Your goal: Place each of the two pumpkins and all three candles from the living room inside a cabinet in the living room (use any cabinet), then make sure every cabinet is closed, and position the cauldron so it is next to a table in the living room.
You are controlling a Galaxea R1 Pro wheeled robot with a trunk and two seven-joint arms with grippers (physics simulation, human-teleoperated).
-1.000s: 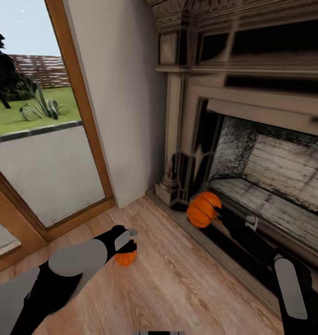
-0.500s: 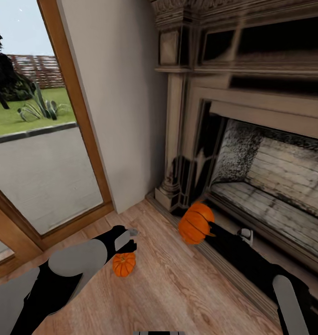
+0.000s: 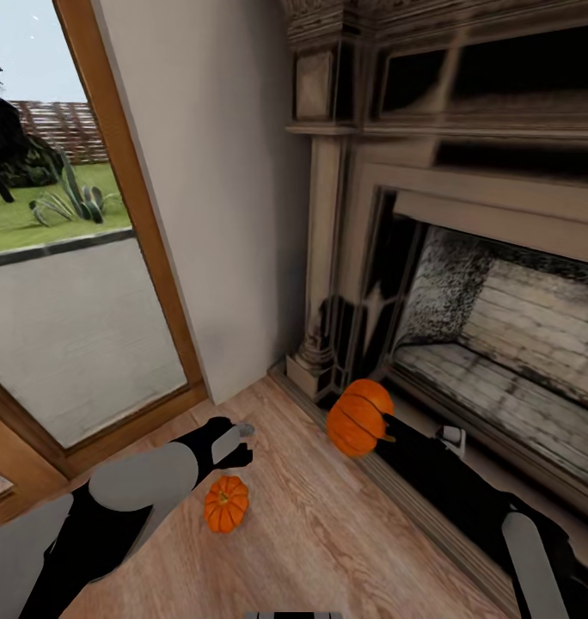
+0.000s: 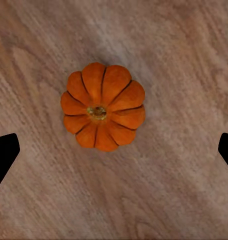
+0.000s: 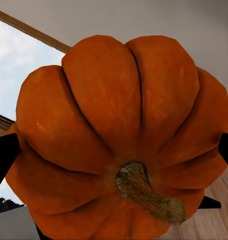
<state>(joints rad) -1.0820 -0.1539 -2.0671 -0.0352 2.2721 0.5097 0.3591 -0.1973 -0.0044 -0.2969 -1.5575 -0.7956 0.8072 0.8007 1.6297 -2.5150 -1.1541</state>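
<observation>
The robot stands in a corner of the living room, between a tall glass door and a stone fireplace, and the step in hand looks like the gathering of the two pumpkins. The right gripper holds one pumpkin up off the floor, in front of the fireplace's lower edge; in the right wrist view that pumpkin sits stem toward the camera with the dark fingertips pressed against its flanks on either side, so the jaws are closed around it. The second pumpkin rests upright on the wooden floor, just below and in front of the left gripper. In the left wrist view this floor pumpkin lies between the two fingertips, which stand wide apart at the frame's edges and well clear of it, so the jaws are spread open and hold nothing. How high the gripper hangs above the pumpkin is hard to judge from these angles, though it appears not to be touching. The next move probably calls for the left arm to come straight down until the fingers bracket the pumpkin's ribbed sides, then close firmly, since the round shape could slip or roll if caught off centre. With both pumpkins in hand, the robot would then need to turn and drive to the cabinet.
</observation>
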